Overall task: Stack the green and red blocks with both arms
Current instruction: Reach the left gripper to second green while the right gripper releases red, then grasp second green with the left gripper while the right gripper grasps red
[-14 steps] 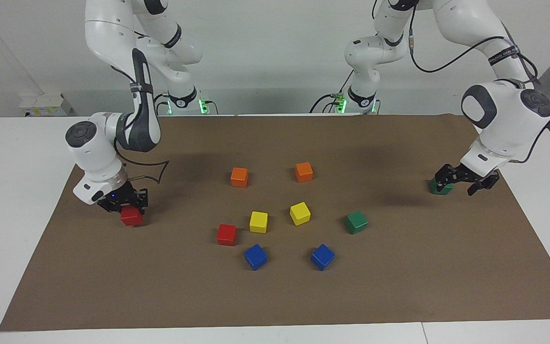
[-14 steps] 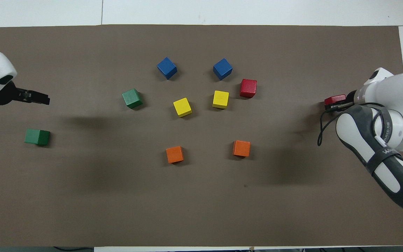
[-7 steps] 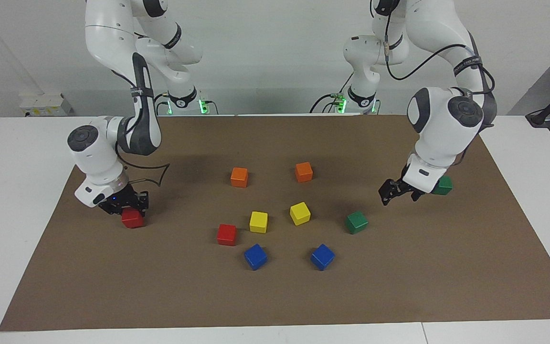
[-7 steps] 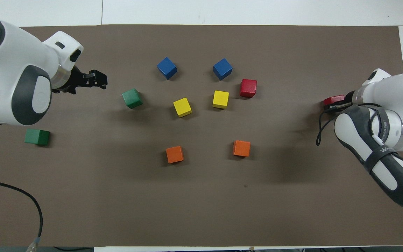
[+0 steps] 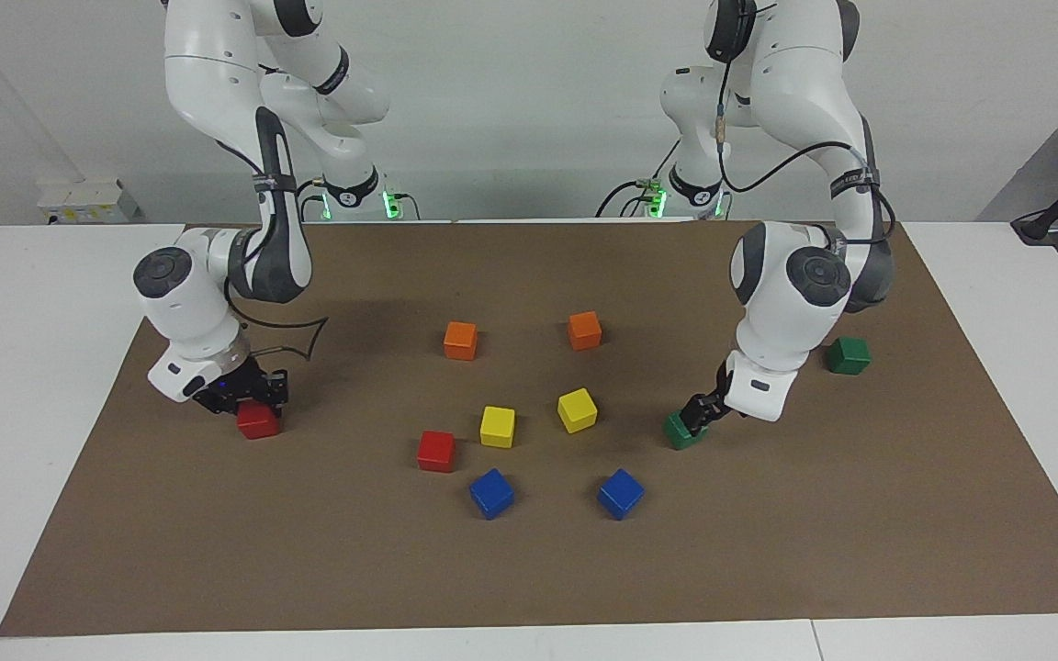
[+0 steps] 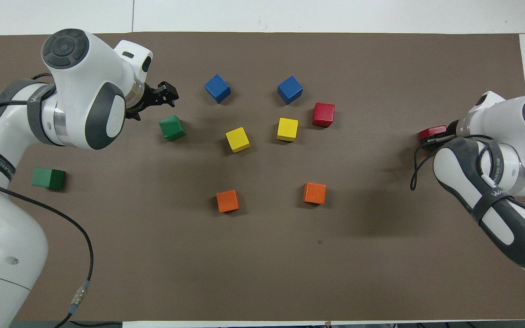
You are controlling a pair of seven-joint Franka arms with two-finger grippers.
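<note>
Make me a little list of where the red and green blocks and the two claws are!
left claw: open, just above the green block in the middle
green block in the middle: on the brown mat, not held
other green block: alone at the left arm's end
right claw: shut on a red block
held red block: at the right arm's end
other red block: beside a yellow block
stacks: none yet

Matt brown paper-like sheet point(image 5: 529, 569) covers the smooth white surface point(image 5: 33, 367); cubes look matt painted; arm shells point(image 5: 795, 294) glossy plastic.
</note>
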